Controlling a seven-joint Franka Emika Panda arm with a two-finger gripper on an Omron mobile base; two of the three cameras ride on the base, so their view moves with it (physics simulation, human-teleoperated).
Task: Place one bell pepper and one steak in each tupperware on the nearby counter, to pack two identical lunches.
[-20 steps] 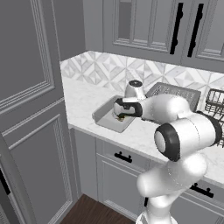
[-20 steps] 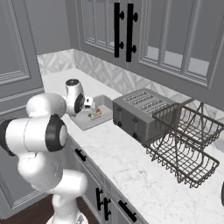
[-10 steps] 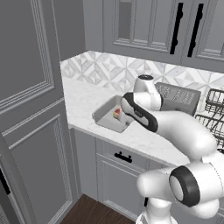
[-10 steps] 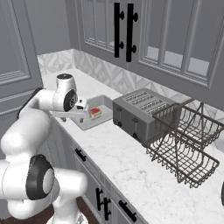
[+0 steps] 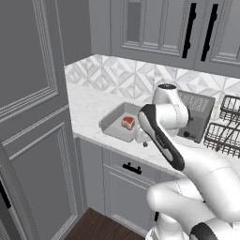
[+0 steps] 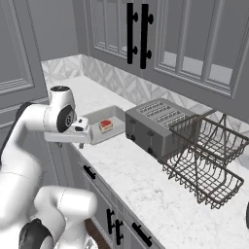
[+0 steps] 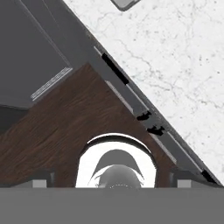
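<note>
Swinging clear of tupperware [image 5: 118, 124] on counter [image 5: 89, 108]; gripper [image 6: 80, 138], a second ago over the container, now past the front edge, jaws spread, empty. Steak [image 5: 128, 123] inside; bell pepper apparently outstanding.

Quick count of what's on the counter [image 6: 146, 189]: one grey tupperware [image 5: 114, 123] with one steak [image 5: 128, 122] sitting in it, one toaster [image 6: 153, 125], and one wire dish rack [image 6: 204, 153] with two tiers. Above it I count four black handles on the upper cabinets [image 5: 150, 23], two in each base view, though I can't tell if they're the same pair. Below, one black drawer handle [image 5: 131, 168] on the left side and three more handles on the lower cabinets [image 6: 114, 221] from the right.
</note>
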